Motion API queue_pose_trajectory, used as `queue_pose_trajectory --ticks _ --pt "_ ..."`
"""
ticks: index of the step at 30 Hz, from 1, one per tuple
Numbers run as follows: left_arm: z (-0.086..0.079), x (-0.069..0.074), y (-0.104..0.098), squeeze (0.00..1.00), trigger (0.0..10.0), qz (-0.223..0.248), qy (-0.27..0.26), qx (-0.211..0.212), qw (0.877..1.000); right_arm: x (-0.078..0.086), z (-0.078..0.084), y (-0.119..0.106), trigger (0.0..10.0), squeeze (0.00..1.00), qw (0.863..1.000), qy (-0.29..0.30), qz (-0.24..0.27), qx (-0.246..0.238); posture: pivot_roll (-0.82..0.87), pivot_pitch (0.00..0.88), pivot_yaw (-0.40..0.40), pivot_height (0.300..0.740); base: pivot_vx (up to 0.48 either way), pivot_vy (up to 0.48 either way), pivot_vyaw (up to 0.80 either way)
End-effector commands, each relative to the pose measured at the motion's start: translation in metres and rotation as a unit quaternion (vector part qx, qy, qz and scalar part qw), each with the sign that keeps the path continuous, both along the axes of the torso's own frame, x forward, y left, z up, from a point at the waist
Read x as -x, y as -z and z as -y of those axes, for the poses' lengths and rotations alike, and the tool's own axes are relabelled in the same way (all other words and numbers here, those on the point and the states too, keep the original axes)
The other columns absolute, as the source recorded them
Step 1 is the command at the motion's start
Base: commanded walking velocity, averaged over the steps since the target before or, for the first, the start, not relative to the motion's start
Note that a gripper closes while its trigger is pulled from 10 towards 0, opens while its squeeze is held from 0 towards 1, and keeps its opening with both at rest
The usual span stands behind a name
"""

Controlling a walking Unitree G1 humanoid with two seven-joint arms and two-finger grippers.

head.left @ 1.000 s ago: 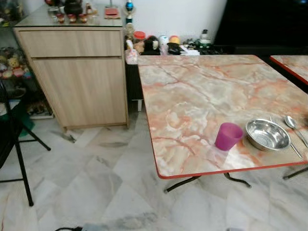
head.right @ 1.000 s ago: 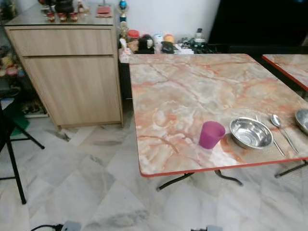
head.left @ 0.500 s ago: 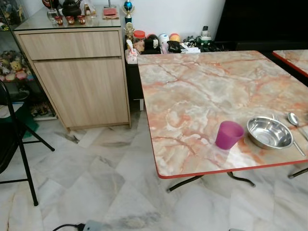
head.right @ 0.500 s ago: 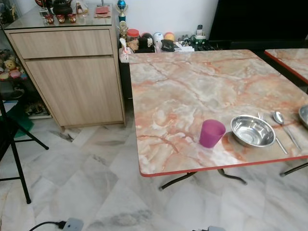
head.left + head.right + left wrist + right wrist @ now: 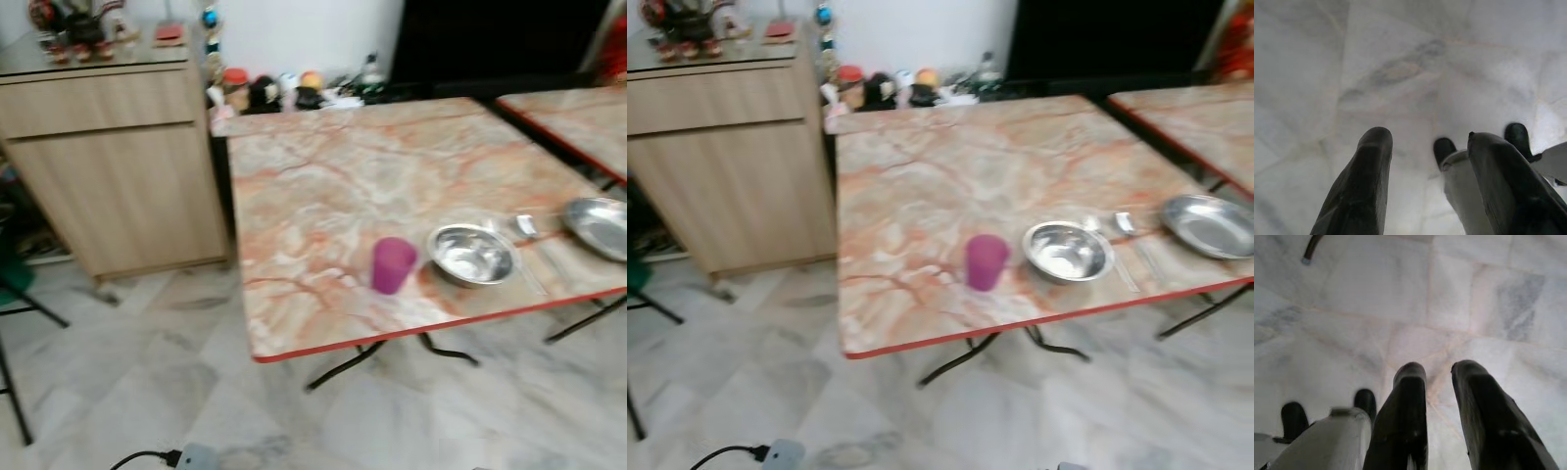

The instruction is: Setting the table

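— Since a second ago, what has changed?
— Both grippers have moved, and the camera has swung right, bringing a wide steel plate (image 5: 1209, 224) into sight at the marble-patterned table's (image 5: 323, 176) right edge.
— And the setting?
— A purple plastic cup (image 5: 393, 264) stands near the front edge, a round steel bowl (image 5: 473, 255) just beside it, a spoon (image 5: 1125, 224) between bowl and plate.
— The grippers?
— Left gripper (image 5: 1425, 166) hangs spread over the marble floor (image 5: 1400, 58); right gripper (image 5: 1437, 396) hangs with a narrow gap, both holding nothing
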State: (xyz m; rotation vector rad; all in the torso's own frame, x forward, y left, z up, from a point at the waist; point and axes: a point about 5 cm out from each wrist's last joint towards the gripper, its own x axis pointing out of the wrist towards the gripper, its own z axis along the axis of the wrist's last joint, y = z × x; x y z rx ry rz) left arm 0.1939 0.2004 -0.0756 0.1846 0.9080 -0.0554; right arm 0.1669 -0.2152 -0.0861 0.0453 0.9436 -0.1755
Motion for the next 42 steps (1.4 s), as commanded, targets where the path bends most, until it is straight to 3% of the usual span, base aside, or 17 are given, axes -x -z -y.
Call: queue_pose_trajectory --ticks 1,10,19,42 --pt "-0.0057 -0.018 -0.011 0.0 10.0 0.035 -0.047 0.034 0.998 -0.0078 -0.0292 0.0019 10.0 0.0 0.996 0.03 0.004 -0.082 0.08 0.108 -0.057 0.74 0.0 -0.322 0.0" --pt "-0.0057 -0.0179 -0.0108 0.0 10.0 0.033 -0.048 0.034 0.998 -0.0106 -0.0284 0.0001 10.0 0.0 0.997 0.014 0.013 -0.069 0.09 0.107 -0.056 0.74 0.0 -0.323 0.0" --pt "-0.005 -0.0172 -0.0102 0.0 10.0 0.031 -0.047 0.035 0.998 -0.0099 -0.0303 0.0008 10.0 0.0 0.997 0.008 0.008 -0.071 0.09 0.104 -0.057 0.74 0.0 -0.321 0.72" --pt "-0.0023 -0.0162 -0.0091 0.0 10.0 0.026 -0.038 0.037 0.998 -0.0131 -0.0297 -0.001 10.0 0.0 0.997 0.016 0.02 -0.067 0.07 0.062 -0.049 0.74 0.0 -0.32 0.0"
